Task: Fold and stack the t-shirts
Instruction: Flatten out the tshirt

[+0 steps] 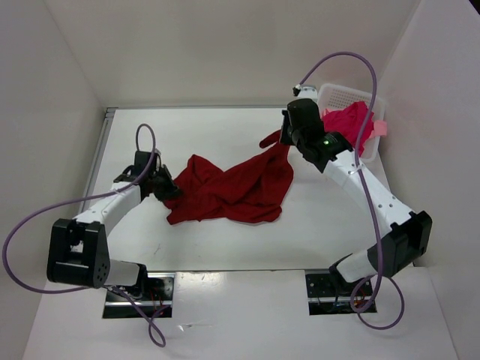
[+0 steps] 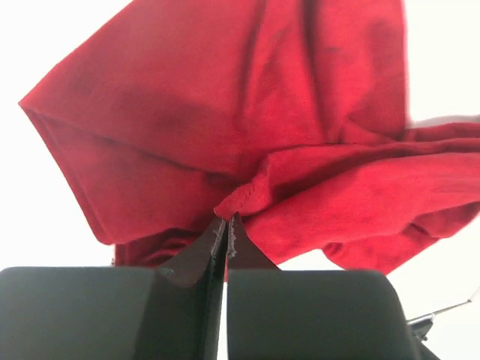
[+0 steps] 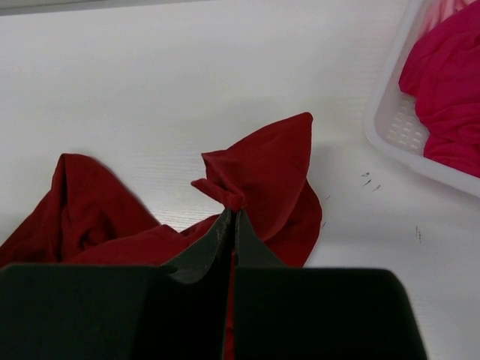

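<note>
Left end effector (image 2: pixel 226 223) and right end effector (image 3: pixel 231 215) each pinch only a thin edge of the dark red shirt (image 1: pixel 232 187), so stretching it could pull one free.

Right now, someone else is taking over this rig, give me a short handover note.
Left claw: shut on one edge of the dark red t-shirt.
Right claw: shut on the same shirt's opposite end, near the white basket.
The shirt lies crumpled on the table between the arms. Crimson-pink t-shirt sits in the basket; a light pink cloth peeks out at its right side.
Done: nothing folded or stacked.
Left: spread and fold this shirt, then the others, and stack them.
</note>
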